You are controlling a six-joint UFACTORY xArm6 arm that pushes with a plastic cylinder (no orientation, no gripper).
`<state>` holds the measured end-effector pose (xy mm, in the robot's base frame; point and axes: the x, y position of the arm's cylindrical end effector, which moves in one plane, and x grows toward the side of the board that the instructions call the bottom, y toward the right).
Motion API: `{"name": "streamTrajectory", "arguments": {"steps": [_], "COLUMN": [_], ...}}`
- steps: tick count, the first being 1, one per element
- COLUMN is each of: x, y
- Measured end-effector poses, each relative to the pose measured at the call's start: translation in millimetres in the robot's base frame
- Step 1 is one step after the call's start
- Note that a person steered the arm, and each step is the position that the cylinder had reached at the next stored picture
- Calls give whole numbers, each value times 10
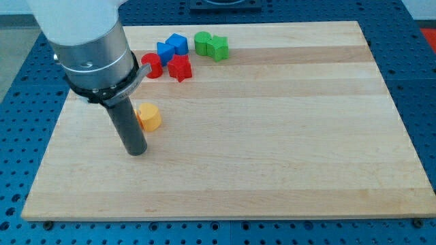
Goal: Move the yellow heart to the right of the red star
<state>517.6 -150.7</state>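
Blue pegboard frames a pale wooden counter (286, 136), and all the action sits toward the view's left and top. Only one view to call, so here it is.

My tip (137, 152) is planted on the counter, the dark rod rising from it up into the fat grey-and-white arm (88, 41) that fills the view's top left corner. No fingers on this rig at all, just the bare rod, so nothing is held or clamped; it can only shove.

Just beside the rod, on its right and slightly toward the view's top, sits the yellow heart (148, 117). It looks close enough to be touching the rod's side, though I can't say for certain that it is.

Up toward the view's top sits the cluster: the red star (180, 68), a red round block (151, 65) on its left, two blue blocks (172, 47) above, shapes hard to make out, and further right a green pair (210, 45).

Now the key relation. The heart lies up and to the right of my tip, and its goal, the bare spot right of the red star, lies further up and right again. So, by my reading, tip, heart and goal are roughly lined up, and a diagonal push should carry it there. The risk is clipping the red star or the green pair on arrival
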Motion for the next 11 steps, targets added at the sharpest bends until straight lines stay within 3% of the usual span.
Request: {"name": "streamTrajectory", "arguments": {"steps": [3,7,9,11], "x": [-417,-463,-994,-1130], "y": [-937,124,653,909]}}
